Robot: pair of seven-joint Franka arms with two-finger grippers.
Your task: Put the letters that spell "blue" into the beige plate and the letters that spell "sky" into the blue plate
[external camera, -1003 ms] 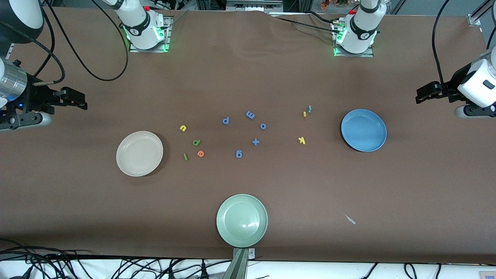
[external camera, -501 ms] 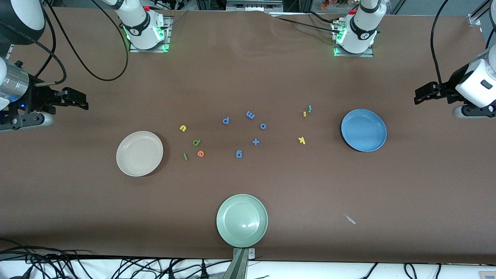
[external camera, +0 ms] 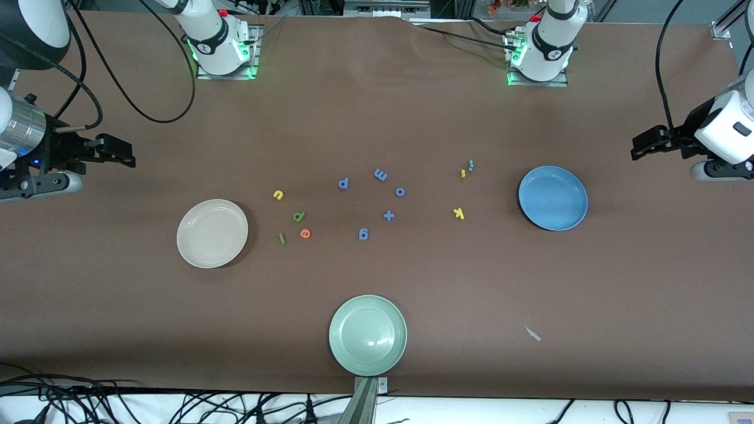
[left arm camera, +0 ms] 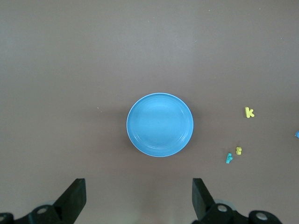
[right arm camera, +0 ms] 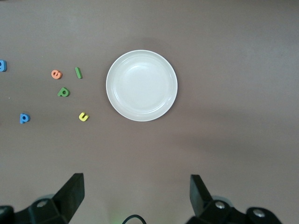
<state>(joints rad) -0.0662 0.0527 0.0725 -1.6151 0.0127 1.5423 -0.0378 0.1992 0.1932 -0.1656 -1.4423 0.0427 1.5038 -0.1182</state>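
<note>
Both plates sit bare: the beige plate toward the right arm's end of the desk, the blue plate toward the left arm's. Beside the beige one lie yellow u, green b, green l, orange e. Yellow k, the small yellow letter and the teal letter lie near the blue. The pale green plate is bare too. Right gripper and left gripper hover (fingers spread, grasping nothing).

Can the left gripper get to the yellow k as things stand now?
Probably yes. The left gripper is open and holds nothing, the yellow k lies alone on bare table beside the blue plate, and nothing stands over it.
</note>
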